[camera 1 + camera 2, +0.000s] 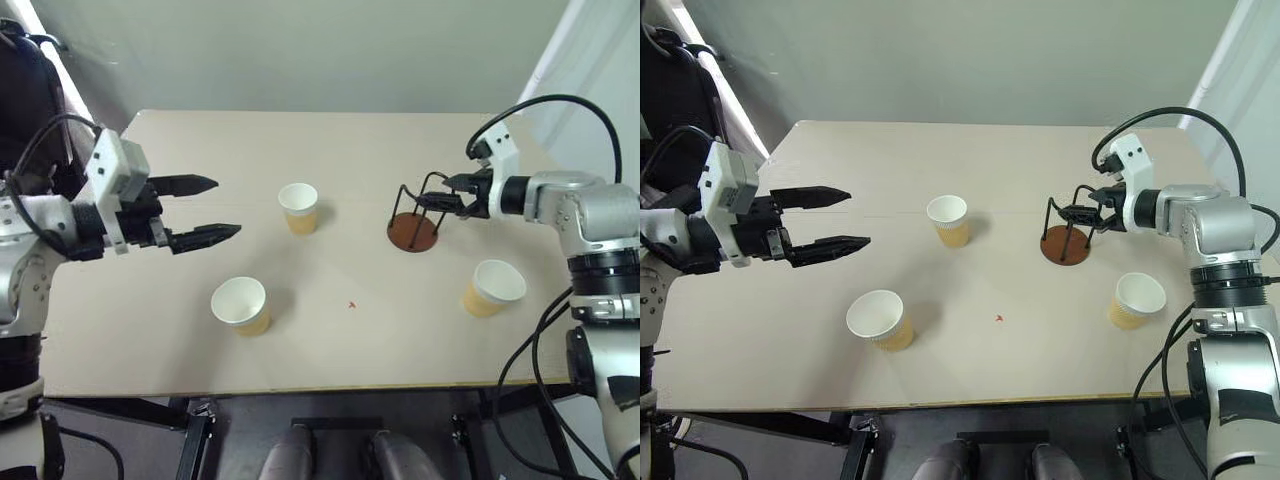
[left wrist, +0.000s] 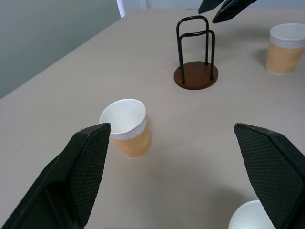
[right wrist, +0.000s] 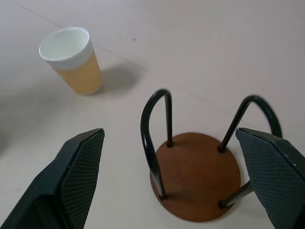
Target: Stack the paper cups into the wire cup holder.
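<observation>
Both grippers spread, nothing stacked yet.

I'm holding my left gripper (image 1: 207, 208) wide open and empty at frame left; lower left-centre cup (image 1: 242, 305), upper-centre cup (image 1: 299, 208), lower-right cup (image 1: 492, 287) all standing upright, well apart. Wire cup holder (image 1: 414, 222) sitting empty right of centre, my right gripper (image 1: 447, 197) hovering open at its loops. I'm judging the cups as light, thin and crushable, so I'm going for a gentle mid-wall pinch.

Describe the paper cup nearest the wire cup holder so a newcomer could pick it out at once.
On the beige table, find the wire cup holder with its brown disc base, on the robot's right. The cup stands just in front of it, toward the front-right corner. It alone sits right of the holder; the other two are left of it.
</observation>
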